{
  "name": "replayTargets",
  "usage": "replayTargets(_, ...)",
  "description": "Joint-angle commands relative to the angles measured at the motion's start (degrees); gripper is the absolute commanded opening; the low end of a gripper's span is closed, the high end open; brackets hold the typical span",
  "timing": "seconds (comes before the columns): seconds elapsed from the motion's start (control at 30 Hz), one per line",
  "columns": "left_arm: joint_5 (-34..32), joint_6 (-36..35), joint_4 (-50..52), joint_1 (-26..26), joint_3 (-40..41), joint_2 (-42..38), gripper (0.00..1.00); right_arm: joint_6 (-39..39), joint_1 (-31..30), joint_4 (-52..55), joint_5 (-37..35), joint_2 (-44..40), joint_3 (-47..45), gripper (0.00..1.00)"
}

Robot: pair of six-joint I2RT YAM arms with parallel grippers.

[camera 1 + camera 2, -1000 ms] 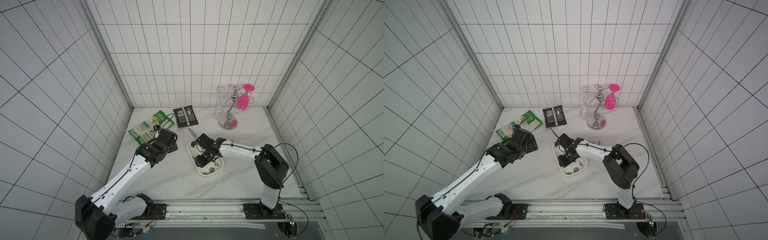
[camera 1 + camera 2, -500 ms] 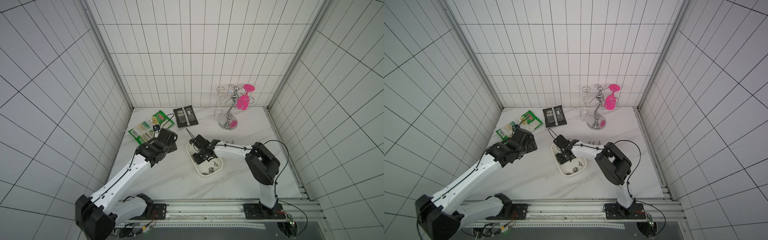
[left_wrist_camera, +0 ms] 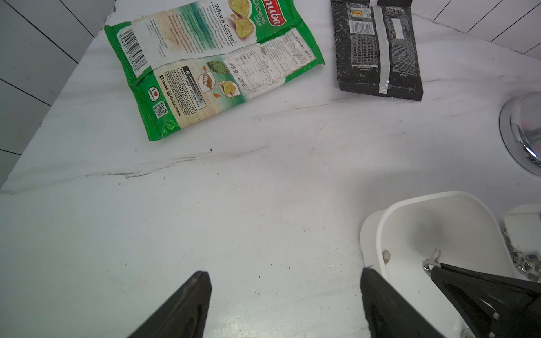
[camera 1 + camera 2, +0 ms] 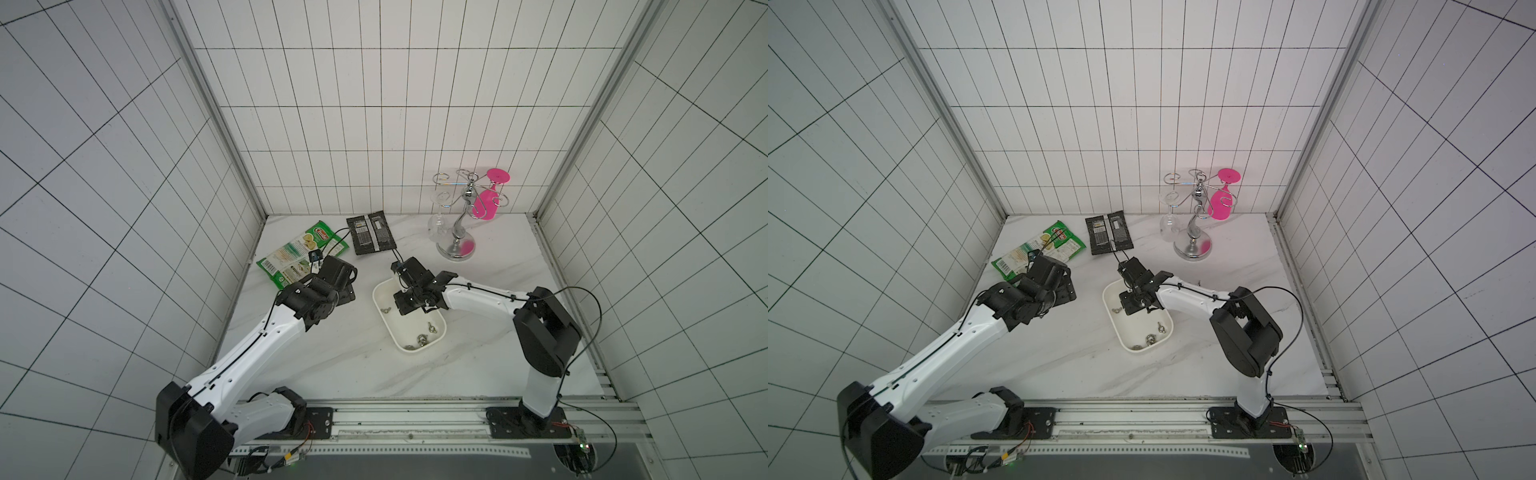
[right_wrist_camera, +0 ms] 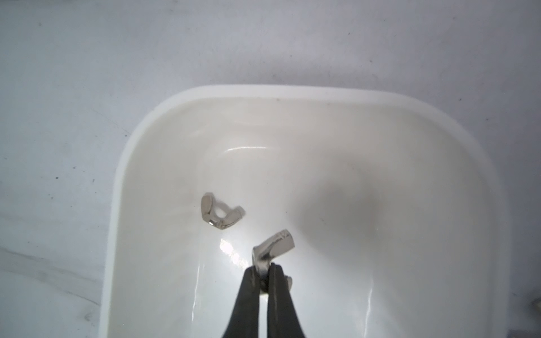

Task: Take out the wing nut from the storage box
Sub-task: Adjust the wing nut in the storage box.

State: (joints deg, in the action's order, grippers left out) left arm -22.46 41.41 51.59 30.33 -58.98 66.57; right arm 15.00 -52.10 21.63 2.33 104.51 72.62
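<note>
Inside the shallow white plastic storage box [image 5: 292,91], we see our right end effector [image 5: 265,268] clamped on a small silver wing nut [image 5: 275,244] at its tips; a second wing nut [image 5: 220,213] lies near. Our left end effector [image 3: 285,295] gapes wide above the bench [image 3: 248,181].
</note>
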Motion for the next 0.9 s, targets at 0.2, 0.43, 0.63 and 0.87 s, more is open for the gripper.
replayTargets(0.2,1.4,0.4,-1.3,0.5,-1.6,1.2,0.84,1.2,1.5,0.4,3.2,-6.4,-3.2,0.01)
replayTargets(0.43,1.3,0.9,-1.7,1.3,-1.3,0.7,0.83,2.3,3.8,-0.7,10.4,-3.6,-4.4,0.03)
replayTargets(0.63,1.2,1.1,-2.6,1.4,0.2,-0.1,0.83,3.9,3.9,-2.6,8.8,0.5,-4.1,0.05)
replayTargets(0.87,1.6,0.9,-3.0,1.4,1.0,-0.5,0.83,3.8,4.0,-1.3,5.7,3.2,-3.2,0.12)
